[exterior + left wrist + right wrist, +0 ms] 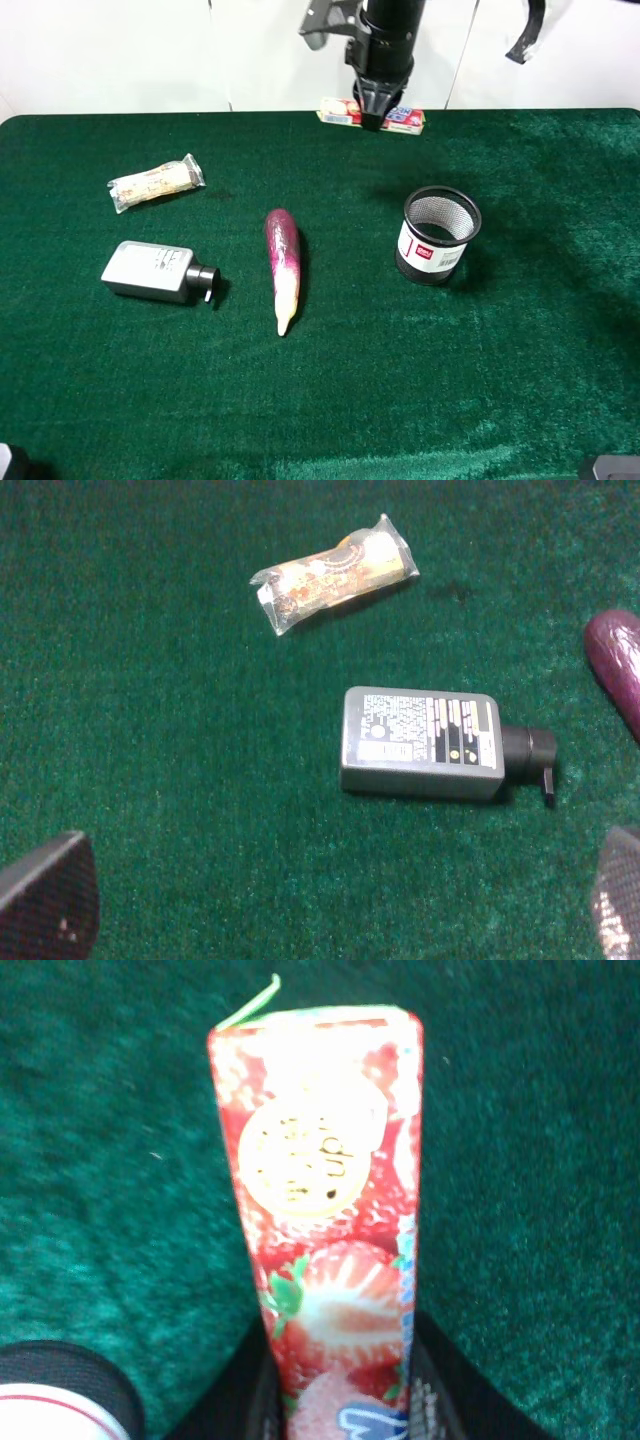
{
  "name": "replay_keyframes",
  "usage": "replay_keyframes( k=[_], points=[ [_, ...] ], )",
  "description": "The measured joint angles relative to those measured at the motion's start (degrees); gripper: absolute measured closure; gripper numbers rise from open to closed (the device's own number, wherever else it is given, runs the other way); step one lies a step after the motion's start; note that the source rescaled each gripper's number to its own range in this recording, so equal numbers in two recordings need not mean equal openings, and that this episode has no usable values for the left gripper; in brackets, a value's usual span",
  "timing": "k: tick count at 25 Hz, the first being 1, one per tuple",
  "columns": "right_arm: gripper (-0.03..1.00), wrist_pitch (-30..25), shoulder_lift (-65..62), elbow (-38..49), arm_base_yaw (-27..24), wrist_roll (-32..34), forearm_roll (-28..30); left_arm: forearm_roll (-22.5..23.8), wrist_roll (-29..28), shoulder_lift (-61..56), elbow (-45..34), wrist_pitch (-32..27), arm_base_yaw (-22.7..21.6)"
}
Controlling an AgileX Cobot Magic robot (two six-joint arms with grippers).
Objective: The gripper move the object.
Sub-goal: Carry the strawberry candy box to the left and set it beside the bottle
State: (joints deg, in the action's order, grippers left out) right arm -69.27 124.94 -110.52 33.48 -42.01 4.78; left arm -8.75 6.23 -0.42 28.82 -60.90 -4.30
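Glossy strawberry-print stick pack (320, 1210) pinched in R gripper (372, 119).

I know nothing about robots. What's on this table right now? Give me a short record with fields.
Surface: green cloth
Right pincer: shut on the strawberry candy stick, at the table's far edge
Left pincer: open, holding nothing
Lying loose: wrapped snack, radish, grey bottle
Standing upright: mesh cup
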Motion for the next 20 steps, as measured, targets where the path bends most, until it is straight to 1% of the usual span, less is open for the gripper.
replay_keyframes(
  k=[7, 13, 20],
  points=[
    [0.96, -0.68, -3.03, 0.00, 7.23, 3.61, 0.90, 0.00, 0.00, 0.00, 0.00, 0.00, 0.00],
    [0.96, -0.68, -3.65, 0.00, 15.42, 5.60, 0.74, 0.00, 0.00, 0.00, 0.00, 0.00, 0.00],
    [0.97, -0.68, -3.85, 0.00, 24.18, 7.02, -3.53, 0.00, 0.00, 0.00, 0.00, 0.00, 0.00]
  ],
)
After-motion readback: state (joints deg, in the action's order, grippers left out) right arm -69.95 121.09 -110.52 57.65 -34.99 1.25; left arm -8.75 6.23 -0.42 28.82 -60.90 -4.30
